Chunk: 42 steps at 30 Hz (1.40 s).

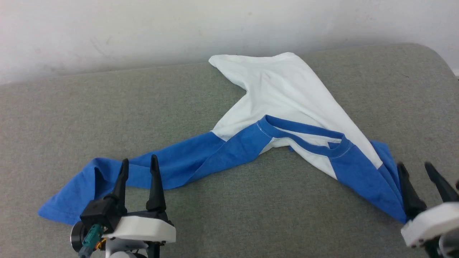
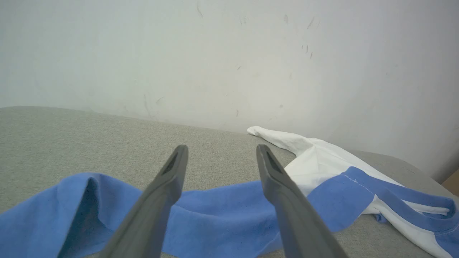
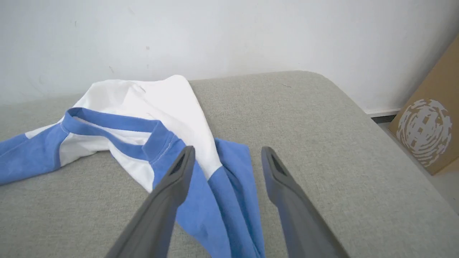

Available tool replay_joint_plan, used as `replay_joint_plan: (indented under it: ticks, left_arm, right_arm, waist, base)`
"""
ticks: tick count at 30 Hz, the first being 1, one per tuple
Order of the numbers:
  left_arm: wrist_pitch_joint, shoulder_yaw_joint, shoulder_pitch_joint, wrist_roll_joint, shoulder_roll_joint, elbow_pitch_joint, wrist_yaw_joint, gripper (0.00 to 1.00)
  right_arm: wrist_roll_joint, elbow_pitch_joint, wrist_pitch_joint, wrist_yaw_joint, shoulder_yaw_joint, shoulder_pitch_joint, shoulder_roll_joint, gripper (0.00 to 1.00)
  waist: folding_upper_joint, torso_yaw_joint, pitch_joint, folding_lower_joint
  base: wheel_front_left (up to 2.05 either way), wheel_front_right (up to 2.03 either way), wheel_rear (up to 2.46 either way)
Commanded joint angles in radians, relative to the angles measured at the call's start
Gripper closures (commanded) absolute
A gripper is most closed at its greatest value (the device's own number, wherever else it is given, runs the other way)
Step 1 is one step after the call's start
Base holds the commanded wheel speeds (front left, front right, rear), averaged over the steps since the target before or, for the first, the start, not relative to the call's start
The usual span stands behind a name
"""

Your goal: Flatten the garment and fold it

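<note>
Grey upholstered surface [image 1: 107,107]; garment [image 1: 279,93] lies on it, rumpled, spread L to R.

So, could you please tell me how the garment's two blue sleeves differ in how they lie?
The left sleeve lies stretched long across the grey cushion; the right sleeve is gathered into narrow folds. The left sleeve's end spreads wide, while the right sleeve tapers to a point. The left sleeve runs past the open left pincer; the right sleeve ends beside the open right pincer. Both are blue and ungripped.

The garment [image 1: 283,93] lies on the cushion [image 1: 71,118], before the wall [image 1: 107,28]. One sleeve lies by the left end effector [image 1: 139,159], the other by the right end effector [image 1: 413,165].
</note>
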Motion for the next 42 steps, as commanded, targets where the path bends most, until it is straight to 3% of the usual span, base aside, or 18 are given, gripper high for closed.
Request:
replay_joint_plan:
  ticks: [1, 6, 7, 10, 13, 18, 19, 20, 21, 30, 34, 42]
  left_arm:
    - [-0.005, -0.002, 0.005, -0.005, -0.001, 0.000, 0.002, 0.00]
    - [-0.005, -0.011, -0.009, -0.003, -0.001, -0.004, -0.003, 0.00]
    - [-0.005, -0.018, -0.020, -0.001, -0.001, -0.003, -0.006, 0.00]
    - [-0.005, -0.024, -0.032, 0.000, -0.001, -0.004, -0.005, 0.00]
    - [-0.005, -0.026, -0.039, 0.000, -0.001, -0.004, -0.002, 0.00]
    - [-0.005, -0.024, -0.041, -0.002, -0.001, -0.001, 0.003, 0.00]
    - [-0.005, -0.024, -0.041, -0.003, -0.001, 0.000, 0.003, 0.00]
    - [-0.005, -0.024, -0.041, -0.003, -0.001, 0.000, 0.003, 0.00]
    - [-0.005, -0.024, -0.042, -0.005, -0.001, 0.005, 0.003, 0.00]
    - [-0.005, -0.020, -0.024, -0.005, -0.001, 0.008, 0.008, 0.00]
    - [-0.005, -0.015, -0.011, -0.005, -0.001, 0.008, 0.008, 0.00]
    - [-0.005, -0.012, 0.004, -0.005, -0.001, 0.004, 0.007, 0.00]
  right_arm:
    - [0.026, 0.030, 0.023, -0.001, 0.027, -0.081, -0.036, 0.00]
    - [0.105, 0.153, 0.102, -0.001, 0.134, -0.246, -0.124, 0.00]
    - [0.147, 0.224, 0.149, -0.001, 0.224, -0.323, -0.182, 0.00]
    - [0.206, 0.293, 0.209, -0.001, 0.358, -0.411, -0.233, 0.00]
    - [0.249, 0.356, 0.250, -0.001, 0.453, -0.477, -0.268, 0.00]
    - [0.263, 0.488, 0.280, -0.001, 0.522, -0.557, -0.286, 0.00]
    - [0.261, 0.505, 0.282, -0.001, 0.540, -0.568, -0.288, 0.08]
    - [0.261, 0.505, 0.282, -0.001, 0.540, -0.568, -0.288, 0.08]
    - [0.277, 0.519, 0.274, -0.001, 0.569, -0.579, -0.285, 1.00]
    - [0.234, 0.404, 0.183, -0.001, 0.614, -0.503, -0.331, 1.00]
    - [0.196, 0.251, 0.187, -0.001, 0.599, -0.340, -0.344, 1.00]
    - [0.160, 0.024, 0.338, -0.001, 0.511, 0.057, -0.312, 1.00]
  waist:
    - [0.0000, 0.010, 0.004, 0.0001]
    - [0.0000, 0.031, 0.026, 0.0001]
    - [0.0000, 0.048, 0.040, 0.0001]
    - [0.0000, 0.070, 0.054, 0.0001]
    - [0.0000, 0.080, 0.067, 0.0001]
    - [0.0000, 0.078, 0.073, 0.0001]
    - [0.0000, 0.077, 0.073, 0.0001]
    - [0.0000, 0.077, 0.073, 0.0001]
    - [0.0000, 0.073, 0.068, 0.0001]
    - [0.0000, 0.039, 0.037, 0.0001]
    - [0.0000, 0.030, 0.017, 0.0001]
    - [0.0000, 0.018, 0.005, 0.0001]
  base:
    - [0.00, 0.00, 0.00]
    - [0.00, 0.00, 0.00]
    - [0.00, 0.00, 0.00]
    - [0.00, 0.00, 0.00]
    - [0.00, 0.00, 0.00]
    - [0.00, 0.00, 0.00]
    - [0.00, 0.00, 0.00]
    - [0.00, 0.00, 0.00]
    - [0.00, 0.00, 0.00]
    - [0.00, 0.00, 0.00]
    - [0.00, 0.00, 0.00]
    - [0.00, 0.00, 0.00]
